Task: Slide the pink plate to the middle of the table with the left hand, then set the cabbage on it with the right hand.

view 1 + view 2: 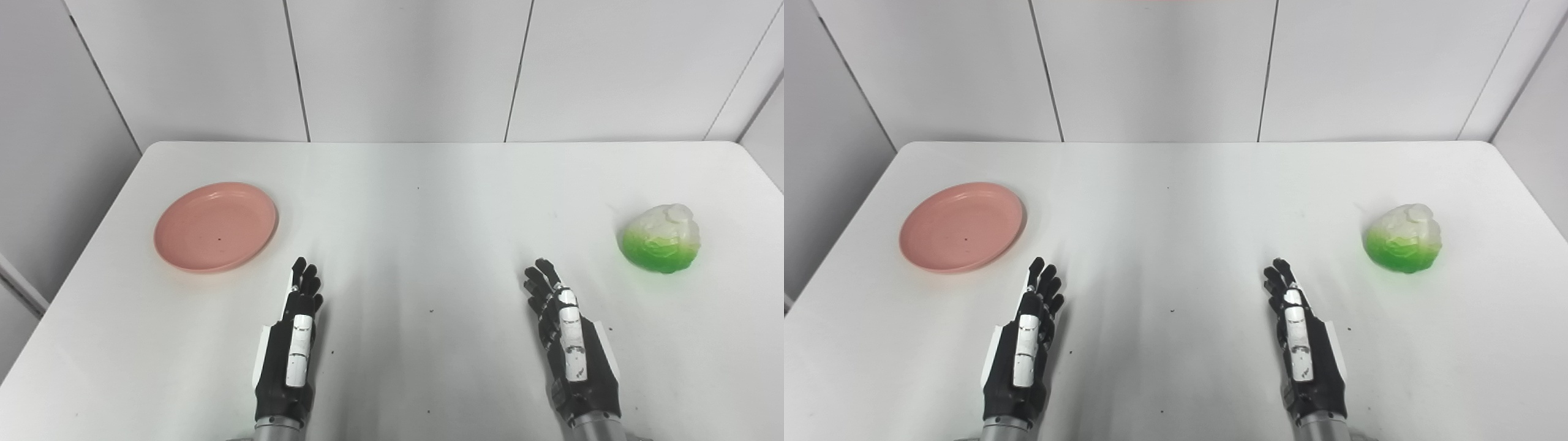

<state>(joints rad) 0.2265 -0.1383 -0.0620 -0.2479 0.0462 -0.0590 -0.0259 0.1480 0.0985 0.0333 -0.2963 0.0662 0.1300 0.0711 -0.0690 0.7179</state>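
A pink plate [215,225] lies empty on the left side of the white table [404,202]. A green and white cabbage [662,239] sits on the right side. My left hand [293,343] rests near the front edge, below and to the right of the plate, fingers stretched out and holding nothing. My right hand [569,343] rests near the front edge, below and to the left of the cabbage, also open and empty. Neither hand touches its object.
White wall panels [404,67] stand behind the table's far edge. The table's left edge runs close to the plate and its right edge close to the cabbage. Small dark specks dot the tabletop.
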